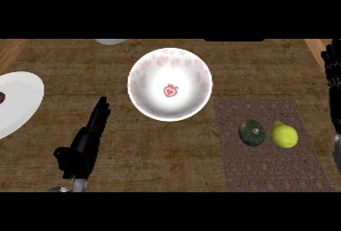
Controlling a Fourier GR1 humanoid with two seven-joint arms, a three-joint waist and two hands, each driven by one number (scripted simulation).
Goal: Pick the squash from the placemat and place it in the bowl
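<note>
- Sitting on the placemat [273, 149] at lower right, the dark green squash [252, 133] lies just beside a yellow lemon [284, 135]; a grab could catch or nudge the lemon instead.
- The right hand [331, 67], fingers straight, rests at the right edge; the left hand [86, 140], also open, lower left.
- The bowl [170, 84] at upper centre is unobstructed; a white plate [16, 101] sits far left.

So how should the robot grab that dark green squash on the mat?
Probably from above, fingers round its widest middle: the squash is a small rounded lump lying on the placemat. The lemon sits close on its right, so closing front to back looks safer. The right hand is nearest.
</note>
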